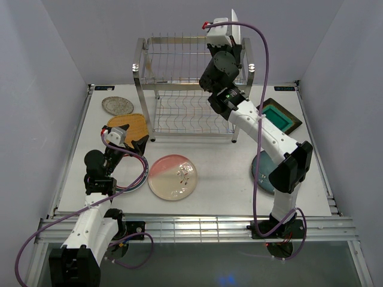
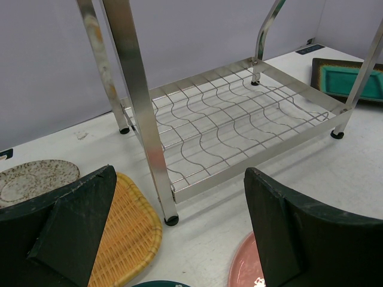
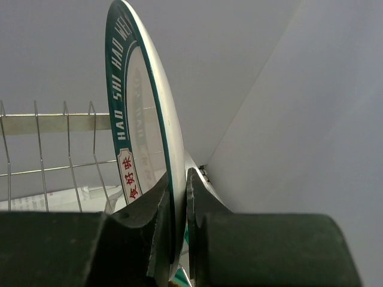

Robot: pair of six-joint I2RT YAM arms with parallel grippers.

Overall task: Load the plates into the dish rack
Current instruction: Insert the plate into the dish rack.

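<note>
Noted right gripper (image 3: 178, 191) clamped on green-rimmed white plate (image 3: 140, 119), on edge above right end of dish rack (image 1: 179, 113) top tier. Noted left gripper (image 1: 127, 140) wide open, low over bench (image 1: 227, 173) beside yellow woven plate (image 1: 136, 124).

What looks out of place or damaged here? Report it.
Nothing stands out. The green-rimmed plate stands on edge, pinched in the right hand by the dish rack's top tier; no spill or breakage shows.
</note>
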